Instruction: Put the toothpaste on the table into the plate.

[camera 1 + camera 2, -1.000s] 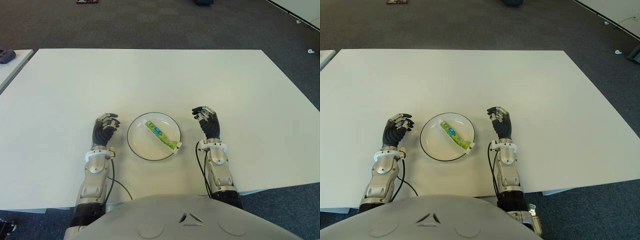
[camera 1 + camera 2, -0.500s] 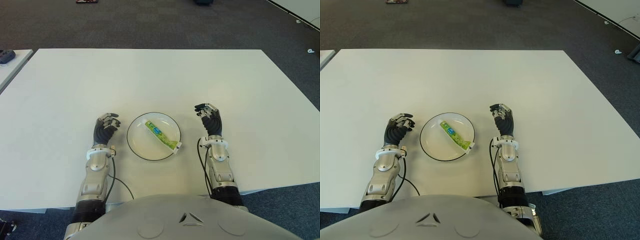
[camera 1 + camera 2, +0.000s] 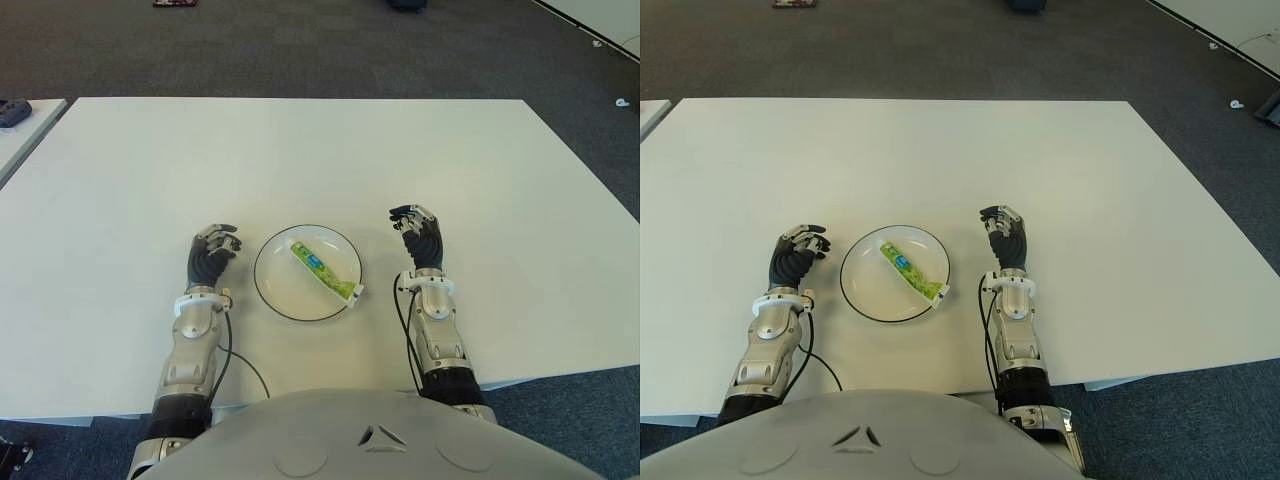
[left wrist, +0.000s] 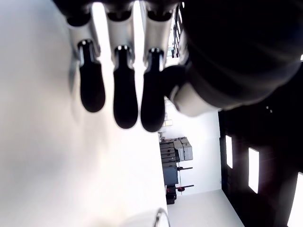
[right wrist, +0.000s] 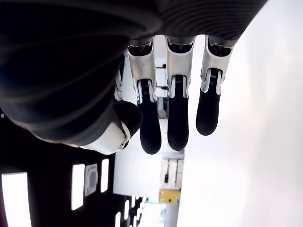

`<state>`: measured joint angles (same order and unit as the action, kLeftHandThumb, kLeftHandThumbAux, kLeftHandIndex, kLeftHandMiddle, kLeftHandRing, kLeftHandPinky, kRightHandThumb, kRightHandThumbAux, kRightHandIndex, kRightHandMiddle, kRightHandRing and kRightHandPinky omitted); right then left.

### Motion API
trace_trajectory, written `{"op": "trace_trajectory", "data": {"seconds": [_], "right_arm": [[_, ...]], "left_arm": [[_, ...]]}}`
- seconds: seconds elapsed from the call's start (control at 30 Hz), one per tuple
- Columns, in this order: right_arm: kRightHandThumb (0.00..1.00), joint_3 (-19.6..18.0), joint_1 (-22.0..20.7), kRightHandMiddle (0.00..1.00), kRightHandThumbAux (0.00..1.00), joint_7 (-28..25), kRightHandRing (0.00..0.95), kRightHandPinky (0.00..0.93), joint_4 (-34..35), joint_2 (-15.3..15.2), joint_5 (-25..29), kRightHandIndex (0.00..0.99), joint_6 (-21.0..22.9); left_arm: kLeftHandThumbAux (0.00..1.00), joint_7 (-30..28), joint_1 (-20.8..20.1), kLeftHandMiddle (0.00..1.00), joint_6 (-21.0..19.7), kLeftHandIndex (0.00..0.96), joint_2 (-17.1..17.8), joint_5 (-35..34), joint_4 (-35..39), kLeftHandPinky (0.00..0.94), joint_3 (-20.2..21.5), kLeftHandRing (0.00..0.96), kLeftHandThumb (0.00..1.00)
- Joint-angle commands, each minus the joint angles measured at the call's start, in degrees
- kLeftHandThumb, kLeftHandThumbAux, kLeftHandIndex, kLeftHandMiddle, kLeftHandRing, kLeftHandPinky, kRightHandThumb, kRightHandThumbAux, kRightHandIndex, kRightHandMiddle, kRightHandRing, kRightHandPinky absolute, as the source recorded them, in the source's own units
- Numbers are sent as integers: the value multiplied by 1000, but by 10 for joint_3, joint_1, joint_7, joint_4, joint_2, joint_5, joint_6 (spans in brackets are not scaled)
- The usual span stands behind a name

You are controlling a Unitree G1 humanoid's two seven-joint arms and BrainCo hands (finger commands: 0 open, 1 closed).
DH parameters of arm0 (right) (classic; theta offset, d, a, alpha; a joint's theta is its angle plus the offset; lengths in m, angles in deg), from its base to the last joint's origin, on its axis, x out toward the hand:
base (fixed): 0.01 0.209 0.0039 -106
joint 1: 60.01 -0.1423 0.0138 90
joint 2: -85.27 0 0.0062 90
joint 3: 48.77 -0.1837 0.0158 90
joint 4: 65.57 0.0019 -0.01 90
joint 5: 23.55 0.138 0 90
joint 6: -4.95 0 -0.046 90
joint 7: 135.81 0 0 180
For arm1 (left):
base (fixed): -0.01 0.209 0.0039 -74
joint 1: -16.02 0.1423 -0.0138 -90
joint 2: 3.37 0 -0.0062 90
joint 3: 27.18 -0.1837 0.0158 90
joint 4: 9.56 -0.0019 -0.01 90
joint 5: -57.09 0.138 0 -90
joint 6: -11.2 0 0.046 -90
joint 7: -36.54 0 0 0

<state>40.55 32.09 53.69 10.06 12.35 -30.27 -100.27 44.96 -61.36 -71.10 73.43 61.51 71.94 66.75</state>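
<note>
Left eye view: toothpaste [image 3: 325, 270] lies inside the plate [image 3: 271, 290] on the table [image 3: 300, 160], between both hands. Left wrist view: left hand [image 4: 142, 61] fingers relaxed, holding nothing. Right wrist view: right hand [image 5: 161, 94] fingers loosely extended, empty.

Green-and-white toothpaste tube [image 3: 325, 270] lies flat inside the round white plate with a thin dark rim [image 3: 272, 291], straight ahead of me on the white table. Tube runs diagonally: one end points toward the plate's far left, its white end reaches the near right, where the tip meets the rim. A small blue mark shows near mid-length. Plate sits upright, flat on the tabletop, holding only the tube
</note>
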Motion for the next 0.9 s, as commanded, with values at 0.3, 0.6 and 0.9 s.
{"op": "trace_trajectory", "data": {"seconds": [0.3,0.6,0.9], "right_arm": [[706,-6,-18,435,728,4,396,390,-42,-1,3,428,-36],[707,-11,-25,443,729,-2,399,392,-64,-1,12,428,-63],[708,-16,-35,444,729,-4,401,396,-84,-3,13,428,-82]], "left_arm": [[717,-5,-13,571,29,431,0,-8,-50,540,8,558,702],[715,-7,-20,576,50,431,-1,-16,-70,546,12,558,702],[714,2,-29,599,60,432,-2,-7,-87,568,14,577,704]]}}
